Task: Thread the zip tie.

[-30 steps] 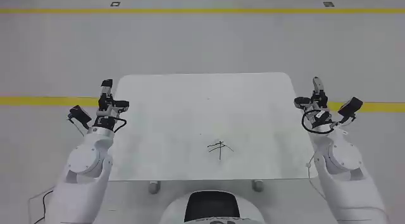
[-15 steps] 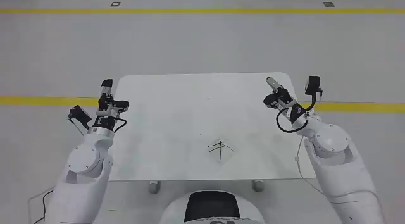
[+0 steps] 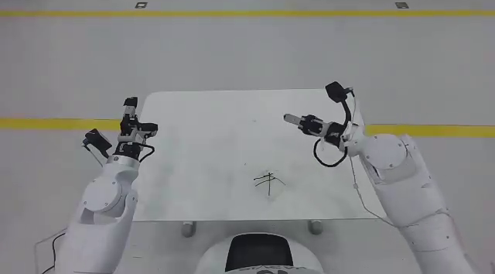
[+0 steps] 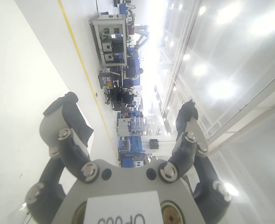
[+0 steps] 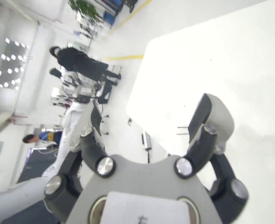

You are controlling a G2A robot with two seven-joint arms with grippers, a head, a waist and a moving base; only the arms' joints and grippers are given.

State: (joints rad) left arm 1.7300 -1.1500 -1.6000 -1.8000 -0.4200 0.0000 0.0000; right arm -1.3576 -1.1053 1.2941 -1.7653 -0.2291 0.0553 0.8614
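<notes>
Over the table's (image 3: 216, 135) right half hung the right claw (image 3: 289, 118), fingers spread wide. The zip tie (image 3: 267, 180) lay below it and nearer the robot, well apart. The left claw (image 3: 130, 104), likewise spread, hung beside the table's left edge.

You are swinging the right pincer (image 3: 288, 118) in from outside the tabletop's (image 3: 209, 127) right edge. A second ago it was hanging beside that edge, and now it is reaching over the surface itself. It is turning as it comes, pointing across toward the left side instead of away from the robot. The forearm is following it inward. The pincer is drawing nearer to the zip tie (image 3: 267, 181), though still apart from it.
</notes>
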